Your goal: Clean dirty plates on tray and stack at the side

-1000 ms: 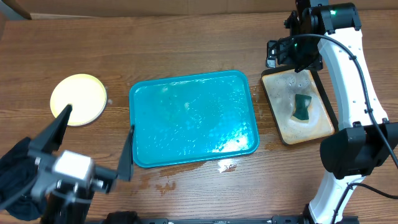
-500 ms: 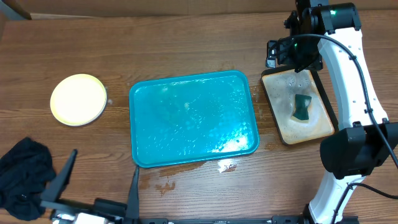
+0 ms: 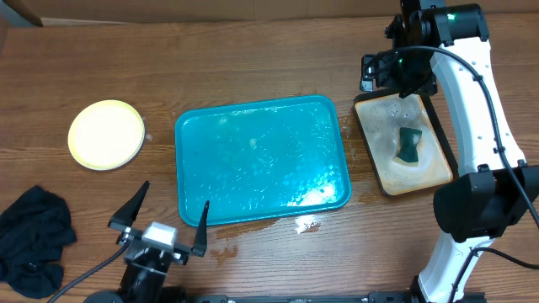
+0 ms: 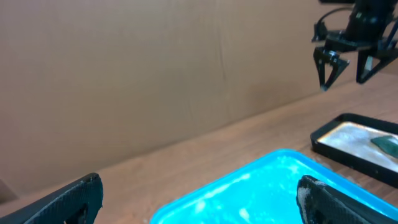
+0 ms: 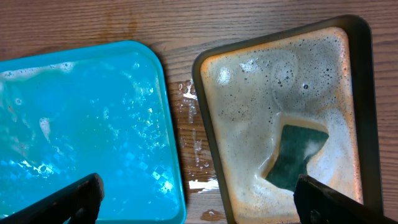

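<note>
The wooden table (image 3: 253,59) fills the frame. At its centre lies the turquoise tray (image 3: 261,160), its floor wet and flecked with foam, with splashes on the wood along its lower edge. The white right arm (image 3: 472,109) runs up the right edge of the frame. Beside it, just right of the turquoise one, sits the black-rimmed soapy tray (image 3: 381,172), full of suds. A pale yellow plate (image 3: 106,135) rests on the bare wood at the left, well apart from the tray; I cannot tell whether others lie beneath it. A black cloth (image 3: 34,240) is bunched at the lower left. The left gripper (image 3: 175,195) sits at the bottom by the tray's lower left corner, fingers spread wide and holding nothing. The right gripper (image 4: 342,81) hangs over the top end of the soapy tray, likewise wide apart and holding nothing. A green sponge (image 3: 410,145) lies in the suds.
</note>
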`<state>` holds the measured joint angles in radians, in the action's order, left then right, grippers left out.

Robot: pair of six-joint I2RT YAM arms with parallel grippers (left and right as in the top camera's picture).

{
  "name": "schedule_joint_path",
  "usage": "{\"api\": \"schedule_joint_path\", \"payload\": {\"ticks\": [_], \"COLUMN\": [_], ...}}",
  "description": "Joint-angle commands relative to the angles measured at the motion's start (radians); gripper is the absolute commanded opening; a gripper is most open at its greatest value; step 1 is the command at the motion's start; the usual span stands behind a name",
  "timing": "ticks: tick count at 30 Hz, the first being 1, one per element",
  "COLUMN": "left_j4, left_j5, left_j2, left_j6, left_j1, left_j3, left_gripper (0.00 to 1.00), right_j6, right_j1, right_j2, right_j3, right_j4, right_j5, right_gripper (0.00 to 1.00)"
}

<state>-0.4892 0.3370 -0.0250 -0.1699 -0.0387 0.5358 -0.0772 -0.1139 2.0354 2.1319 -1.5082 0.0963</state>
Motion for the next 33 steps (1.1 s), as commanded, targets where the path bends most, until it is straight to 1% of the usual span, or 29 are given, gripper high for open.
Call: {"api": "schedule_joint_path", "payload": {"ticks": [1, 6, 9, 21, 28, 33], "left_j4": [0.005, 0.0, 0.0, -0.01, -0.006, -0.005], "left_j5": [-0.042, -0.18, -0.224, -0.388, -0.401, -0.397], "left_j2": [0.021, 0.021, 0.021, 0.021, 0.022, 0.022], "left_j6": [0.113, 0.389, 0.473, 0.454, 0.453, 0.453], "left_j1": [0.008, 0.008, 0.008, 0.008, 0.008, 0.008], "left_j3": [-0.044, -0.118, -0.162, -0.253, -0.314, -0.322], "left_gripper": [1.0, 1.0, 1.0, 1.0, 1.0, 1.0], "right_j6": [0.006, 0.006, 0.006, 0.006, 0.006, 0.006], "right_j1": [-0.002, -0.002, -0.002, -0.002, -0.002, -0.002], "right_j2": [-0.038, -0.038, -0.038, -0.038, -0.038, -0.038], "right_j3": [0.03, 0.03, 0.03, 0.03, 0.03, 0.03], "right_j4": [0.005, 0.005, 0.005, 0.005, 0.005, 0.005], "right_j5": [-0.009, -0.009, -0.009, -0.009, -0.009, -0.009], "right_gripper": [1.0, 1.0, 1.0, 1.0, 1.0, 1.0]}}
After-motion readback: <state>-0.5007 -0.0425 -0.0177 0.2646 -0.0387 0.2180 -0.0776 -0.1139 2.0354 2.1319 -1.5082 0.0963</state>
